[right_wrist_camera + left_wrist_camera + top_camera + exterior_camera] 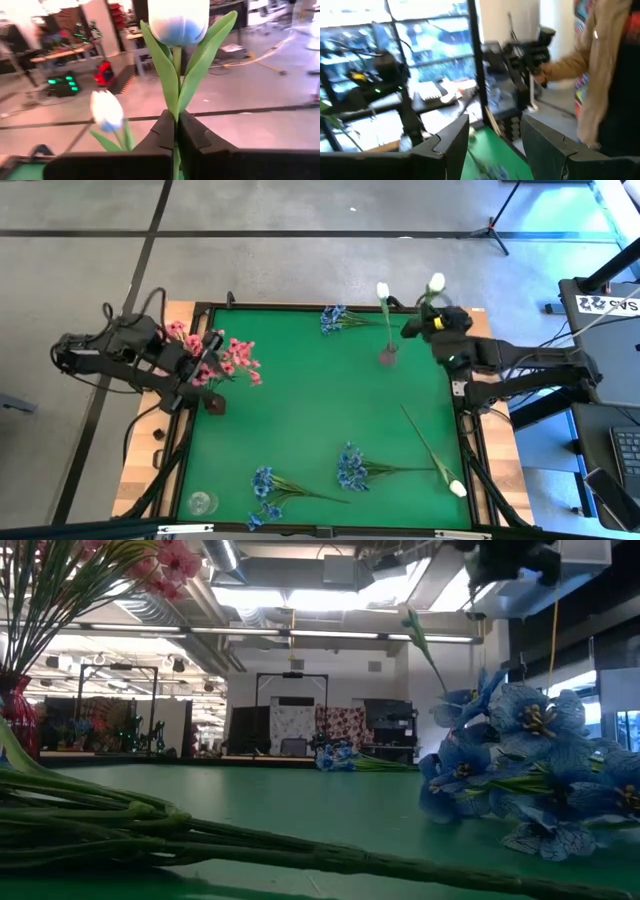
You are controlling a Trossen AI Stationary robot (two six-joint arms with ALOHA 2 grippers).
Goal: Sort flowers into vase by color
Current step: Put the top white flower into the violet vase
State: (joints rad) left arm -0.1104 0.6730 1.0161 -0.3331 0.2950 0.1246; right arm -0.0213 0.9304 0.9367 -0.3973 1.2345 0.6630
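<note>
High view: right gripper (pixel 437 308) hangs at the far right corner of the tabletop (pixel 320 410), gripping a white tulip (pixel 436 282). A small vase (pixel 388 356) just left of it already has one tulip (pixel 382 290).
High view, left: left gripper (pixel 205 350) sits by the pink flowers (pixel 232 360) in the left vase (pixel 214 404). Blue sprigs (pixel 352 468) and another white tulip (pixel 457 488) lie near.
Low view: blue blossoms (pixel 520 770) fill the right; stems (pixel 200 835) cross the front.
Left wrist view: fingers (pixel 451 142) part open, nothing between them.
Right wrist view: fingers (pixel 165 131) pinch the stem (pixel 176 65) below the bud.
Step advice: I judge the tulip is headed for the small vase; keep the stem upright, centre it over the mouth, lower, then release.
</note>
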